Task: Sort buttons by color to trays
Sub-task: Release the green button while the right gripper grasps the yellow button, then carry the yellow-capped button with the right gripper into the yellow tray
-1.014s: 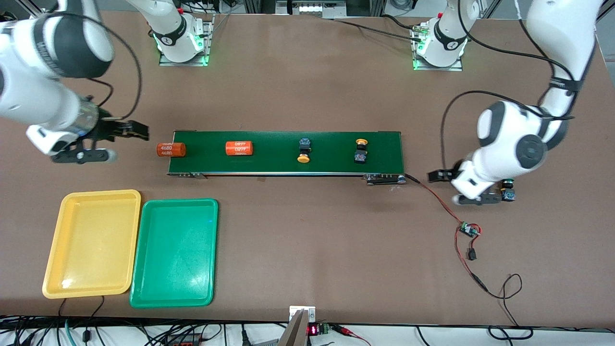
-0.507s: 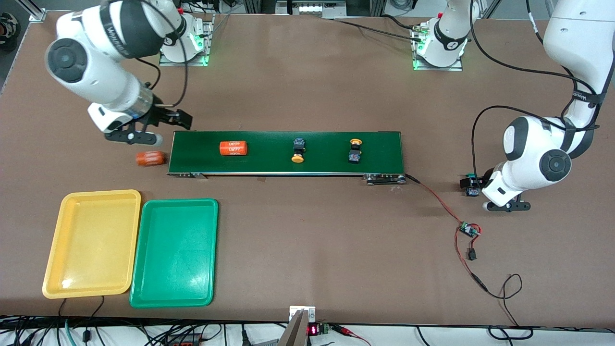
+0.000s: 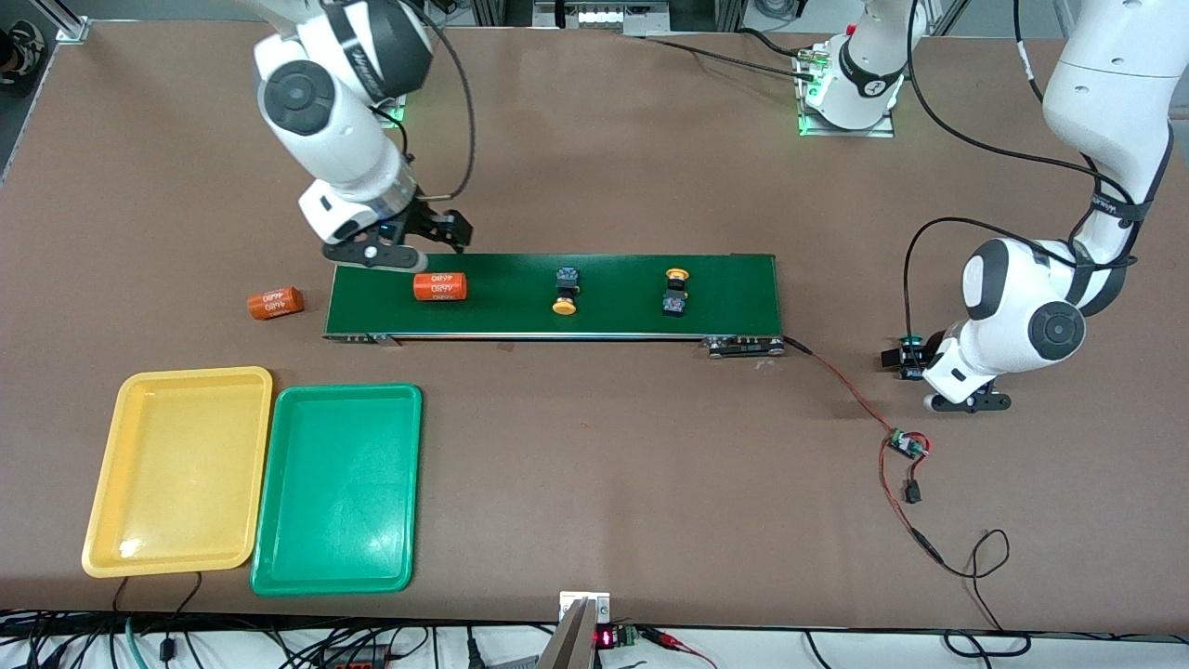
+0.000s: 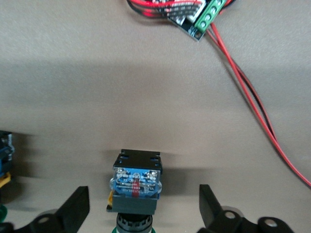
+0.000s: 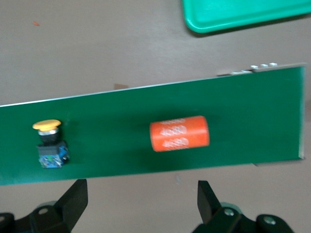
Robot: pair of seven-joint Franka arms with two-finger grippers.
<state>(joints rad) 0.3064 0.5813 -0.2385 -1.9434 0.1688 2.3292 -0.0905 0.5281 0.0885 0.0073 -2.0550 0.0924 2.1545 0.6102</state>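
Left hand (image 4: 141, 213) released, straddling green button (image 4: 136, 182) on table — right hand (image 5: 141, 208) released over conveyor belt (image 3: 557, 295).

So there's a dark green belt (image 3: 520, 295) on the brown worktop (image 3: 604, 483), one orange cylinder (image 3: 439, 287) riding it, another cylinder (image 3: 275, 303) just off its end. Red-black wires (image 3: 850, 395) run to a little board (image 3: 904, 445).

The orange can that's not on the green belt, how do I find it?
Find the long green belt across the table's middle. Just off its end toward the right arm's side, an orange can lies on bare table. Its twin sits on the belt.
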